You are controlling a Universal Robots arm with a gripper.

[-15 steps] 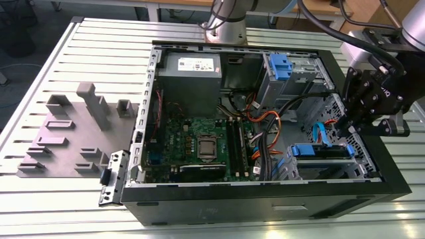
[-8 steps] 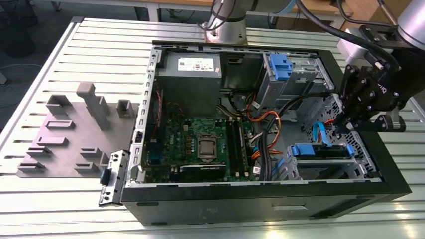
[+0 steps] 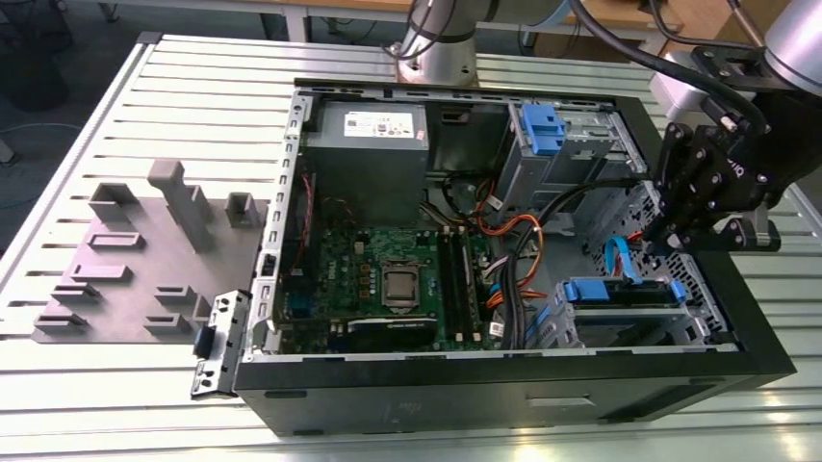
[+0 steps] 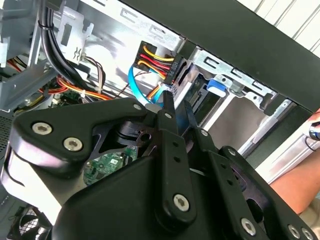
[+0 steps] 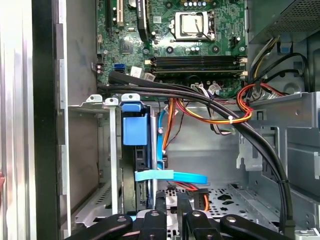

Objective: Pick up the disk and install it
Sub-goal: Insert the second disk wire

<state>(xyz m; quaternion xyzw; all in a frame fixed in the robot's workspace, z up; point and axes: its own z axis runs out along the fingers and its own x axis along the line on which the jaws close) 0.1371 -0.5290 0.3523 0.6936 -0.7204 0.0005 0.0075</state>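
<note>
1. Closest in, we see the jaws slightly parted, with a narrow gap between the fingertips (image 5: 160, 202) and nothing pinched.
2. Just past the jaws, a flat blue cable (image 5: 170, 176) crosses in front of them.
3. Beside the jaws and slightly farther on, the disk (image 5: 141, 170) sits on edge in the drive cage (image 5: 114, 165), its blue tab (image 5: 135, 127) at the end away from the jaws.
4. Well beyond the jaws lies the motherboard (image 5: 170, 35).
5. Farthest from the jaws, the slatted counter (image 3: 192, 106) carries the computer case (image 3: 514, 395).

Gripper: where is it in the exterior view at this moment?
In the exterior view the gripper hangs at the view's right, over the right side of the open computer case, just above the blue carrier in the drive bay.
</note>
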